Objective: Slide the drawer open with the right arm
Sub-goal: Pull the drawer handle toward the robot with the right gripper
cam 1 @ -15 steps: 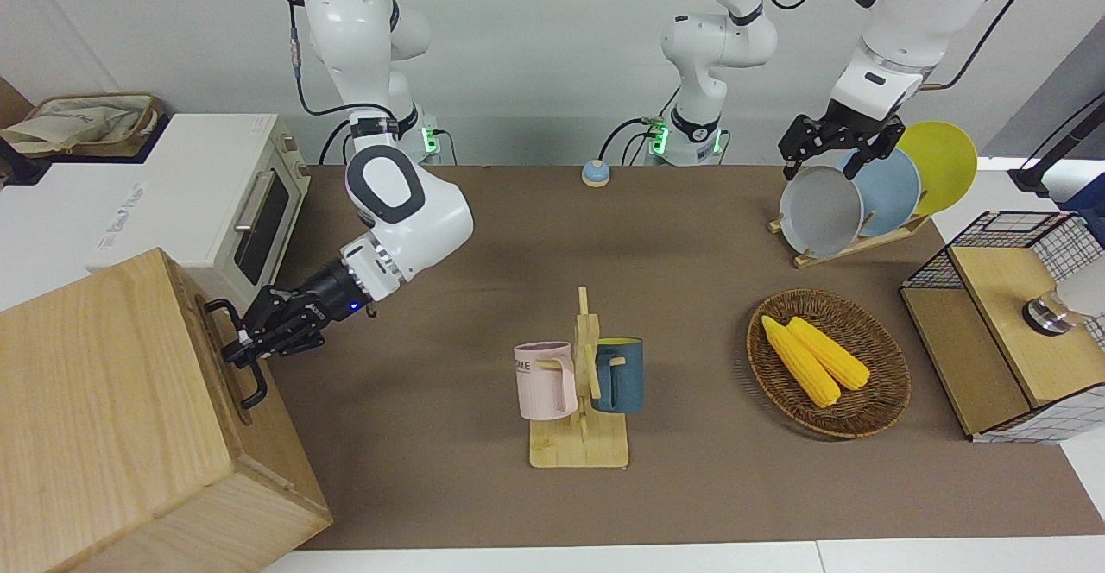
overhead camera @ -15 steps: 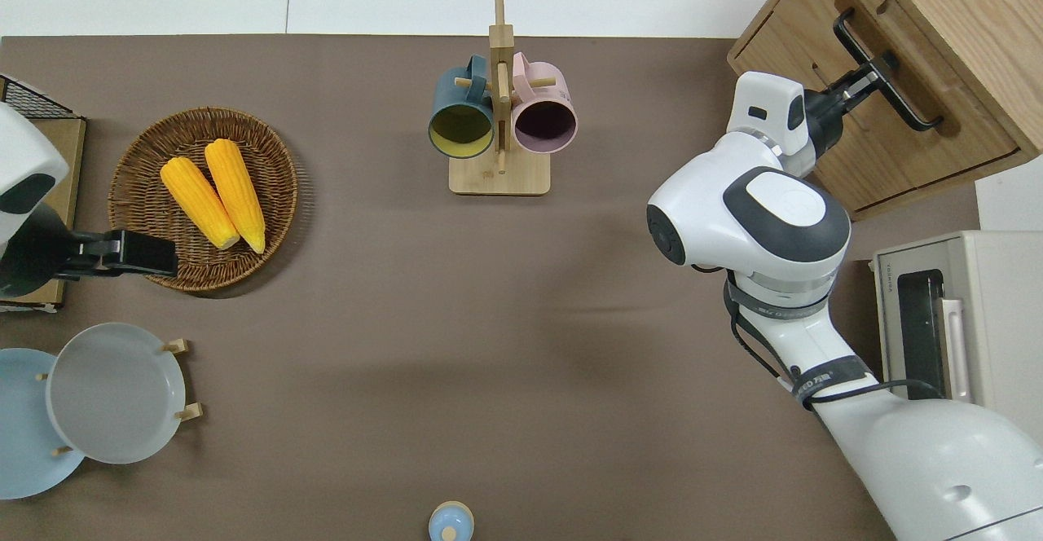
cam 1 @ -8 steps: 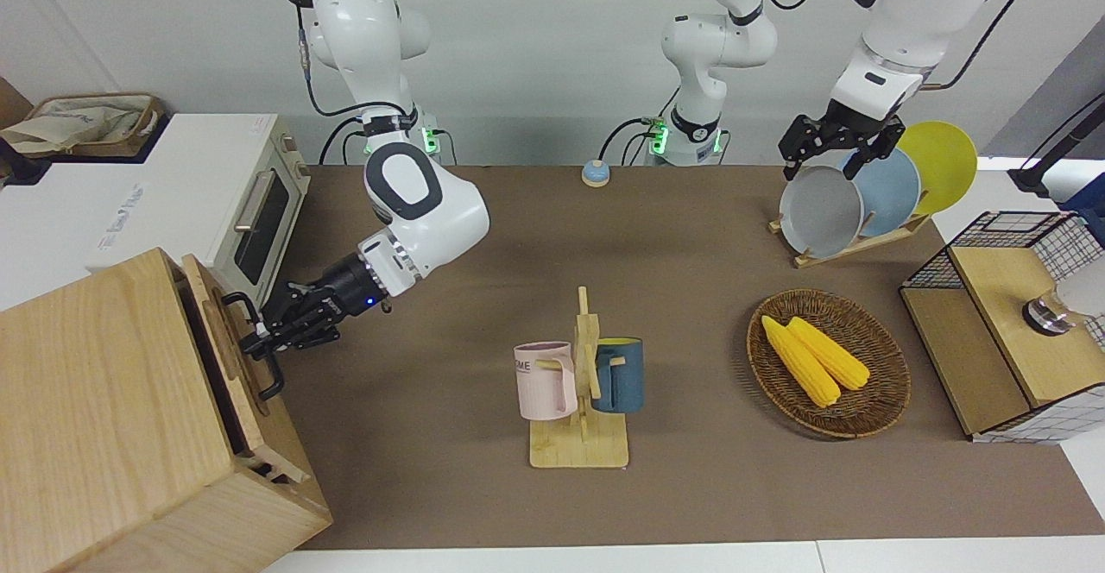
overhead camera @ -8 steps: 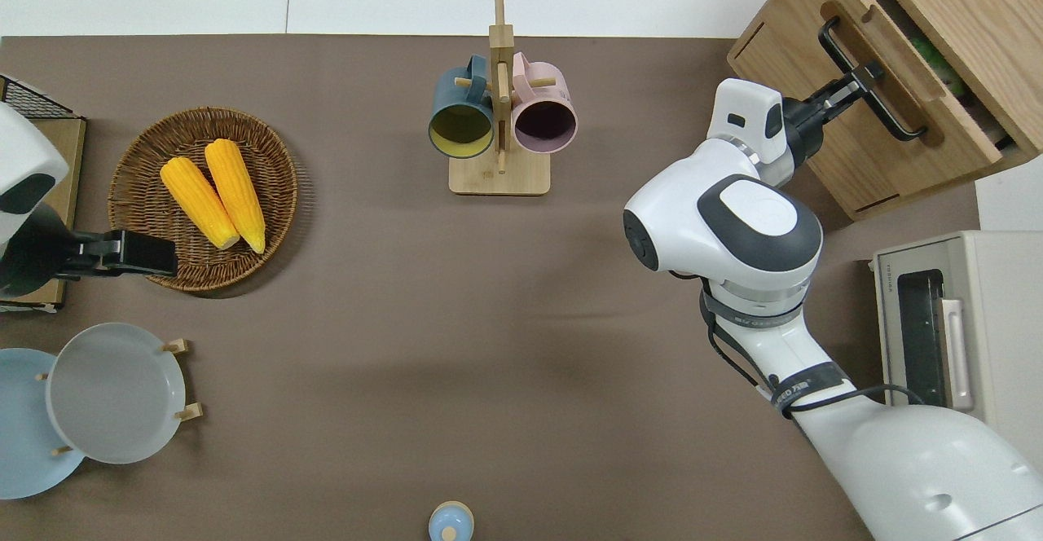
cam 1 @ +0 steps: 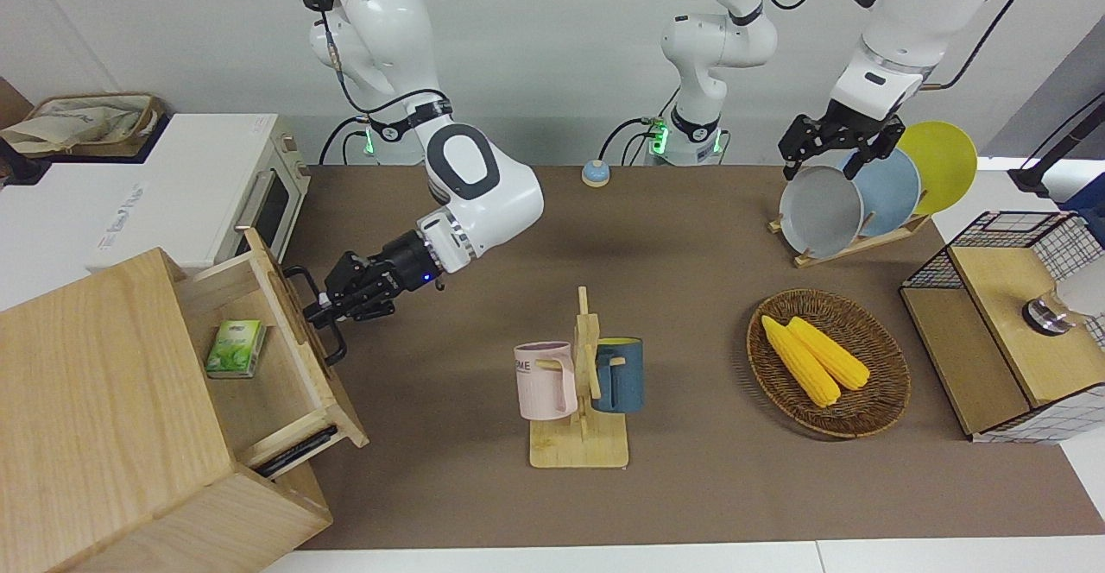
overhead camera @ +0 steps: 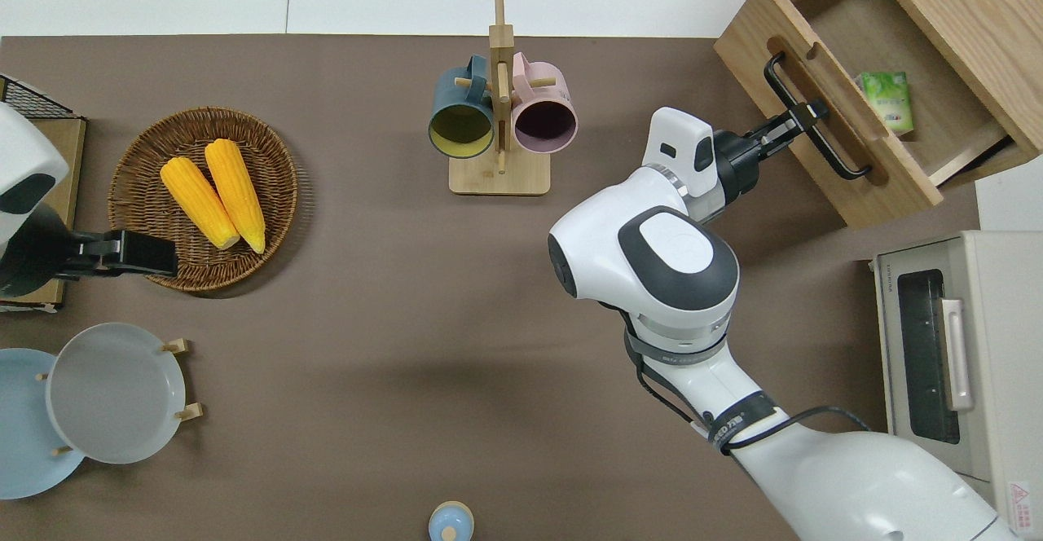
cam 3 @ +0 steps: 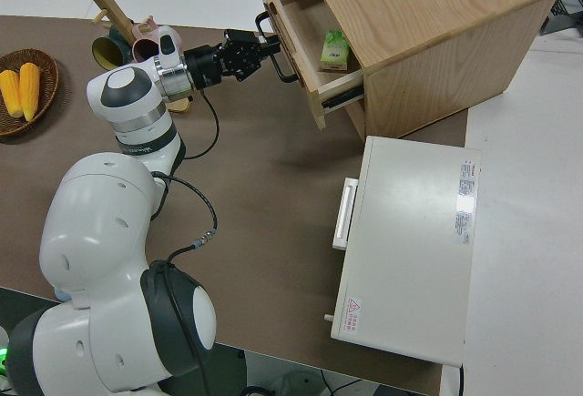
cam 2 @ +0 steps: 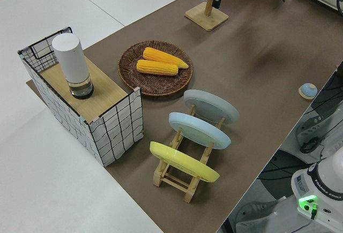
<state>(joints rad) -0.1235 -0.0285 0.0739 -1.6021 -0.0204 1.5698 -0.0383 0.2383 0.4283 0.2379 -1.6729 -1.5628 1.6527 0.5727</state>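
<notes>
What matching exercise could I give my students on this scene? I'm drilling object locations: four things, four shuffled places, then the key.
Things:
1. green packet
2. corn cobs
3. pink mug
4. right gripper

Places:
A. in the wicker basket
B. shut on the drawer handle
C. inside the open drawer
D. hung on the wooden mug stand

Pairs: 1-C, 2-A, 3-D, 4-B

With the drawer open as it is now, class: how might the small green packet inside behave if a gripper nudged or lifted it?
The green packet lies flat on the drawer floor, so it would probably slide rather than roll or tip. It looks small and thin, so likely light. Whether it would crush is unclear.
</notes>
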